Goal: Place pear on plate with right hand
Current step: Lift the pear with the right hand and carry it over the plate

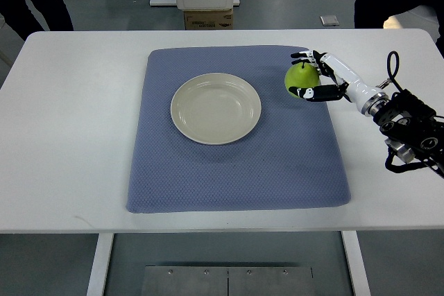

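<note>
On the near worktop [62, 171], only blue mat [236, 171]; plate [216, 108] mid-mat, still bare. Farther right, pear [300, 78] clamped in right hand [326, 77] fingers [305, 93], beside the plate. Grasp apparently done; carry and release left.

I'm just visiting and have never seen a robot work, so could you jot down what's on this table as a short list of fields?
surface: white table with a blue mat laid on it
plate: cream plate, empty, near the middle of the mat
pear: green pear, right of the plate, over the mat's right edge
right hand: right hand, fingers wrapped around the pear
left hand: not in the picture
task state: pear not yet on the plate
</note>
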Robot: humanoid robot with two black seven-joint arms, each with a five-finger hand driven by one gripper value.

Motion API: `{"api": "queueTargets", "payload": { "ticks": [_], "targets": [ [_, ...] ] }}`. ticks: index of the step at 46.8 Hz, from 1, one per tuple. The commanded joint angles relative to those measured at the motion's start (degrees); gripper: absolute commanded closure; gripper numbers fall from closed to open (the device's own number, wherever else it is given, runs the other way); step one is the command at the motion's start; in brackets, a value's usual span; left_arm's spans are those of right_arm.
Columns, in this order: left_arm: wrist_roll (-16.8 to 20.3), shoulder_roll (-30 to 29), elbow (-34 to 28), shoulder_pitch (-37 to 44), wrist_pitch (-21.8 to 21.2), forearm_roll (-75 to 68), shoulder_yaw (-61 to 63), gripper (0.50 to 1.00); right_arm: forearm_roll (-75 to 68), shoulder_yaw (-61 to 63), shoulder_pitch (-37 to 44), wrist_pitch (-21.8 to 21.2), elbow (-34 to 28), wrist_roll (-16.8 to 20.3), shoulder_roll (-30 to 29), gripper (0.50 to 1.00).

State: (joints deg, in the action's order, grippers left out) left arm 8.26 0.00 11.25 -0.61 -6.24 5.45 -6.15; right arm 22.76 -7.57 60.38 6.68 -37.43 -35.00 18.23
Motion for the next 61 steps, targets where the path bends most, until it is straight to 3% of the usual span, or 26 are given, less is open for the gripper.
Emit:
{"api": "queueTargets", "payload": {
  "ticks": [1, 14, 28, 43, 61],
  "targets": [
    [0.0, 0.0, 0.0, 0.0, 0.0, 0.0, 0.0, 0.5, -0.1, 1.1, 1.3, -0.7, 0.0, 0.0, 2.0, 1.0],
    [0.0, 0.0, 0.0, 0.0, 0.0, 0.0, 0.0, 0.5, -2.2, 4.6, 6.1, -4.4, 0.0, 0.0, 5.7, 1.0],
    [0.0, 0.0, 0.0, 0.0, 0.0, 0.0, 0.0, 0.5, -3.0, 4.8, 7.5, -4.6, -0.2, 0.0, 4.6, 1.0],
    [0.0, 0.0, 0.0, 0.0, 0.0, 0.0, 0.0, 0.5, -2.9, 5.0, 7.6, -4.0, 0.0, 0.0, -7.3, 1.0],
    [0.0, 0.0, 0.0, 0.0, 0.0, 0.0, 0.0, 0.5, -2.3, 2.4, 7.6, -3.7, 0.5, 0.0, -17.3, 1.0]
  ]
}}
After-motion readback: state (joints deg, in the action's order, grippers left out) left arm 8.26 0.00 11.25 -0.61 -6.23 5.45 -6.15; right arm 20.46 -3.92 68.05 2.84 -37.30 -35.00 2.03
